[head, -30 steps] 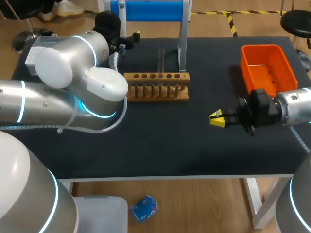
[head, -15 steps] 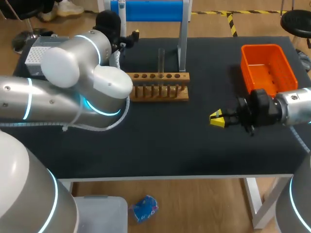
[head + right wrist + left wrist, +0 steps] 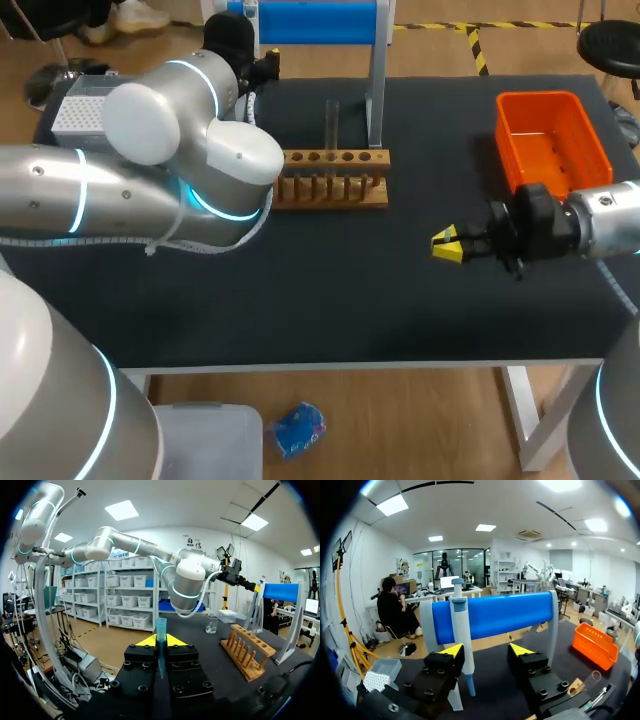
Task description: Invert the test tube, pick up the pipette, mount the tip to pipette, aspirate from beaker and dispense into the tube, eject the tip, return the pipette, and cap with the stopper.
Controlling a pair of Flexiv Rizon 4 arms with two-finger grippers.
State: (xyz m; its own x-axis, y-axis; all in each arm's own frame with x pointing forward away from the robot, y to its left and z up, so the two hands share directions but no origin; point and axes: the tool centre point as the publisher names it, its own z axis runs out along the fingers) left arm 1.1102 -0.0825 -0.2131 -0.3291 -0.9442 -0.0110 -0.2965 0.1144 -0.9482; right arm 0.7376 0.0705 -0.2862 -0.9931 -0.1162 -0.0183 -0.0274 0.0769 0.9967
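The left arm (image 3: pixel 150 190) bends across to the far side, its left gripper (image 3: pixel 486 651) holding its fingers apart. The right arm (image 3: pixel 600 225) comes in low and level, its right gripper (image 3: pixel 447 244) pinched on a blue pipette tip (image 3: pixel 160 635).

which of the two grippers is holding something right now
The right gripper: its fingers are shut on a blue pipette tip. The left gripper is open, with the pipette hanging on the blue stand by its fingers, not gripped.
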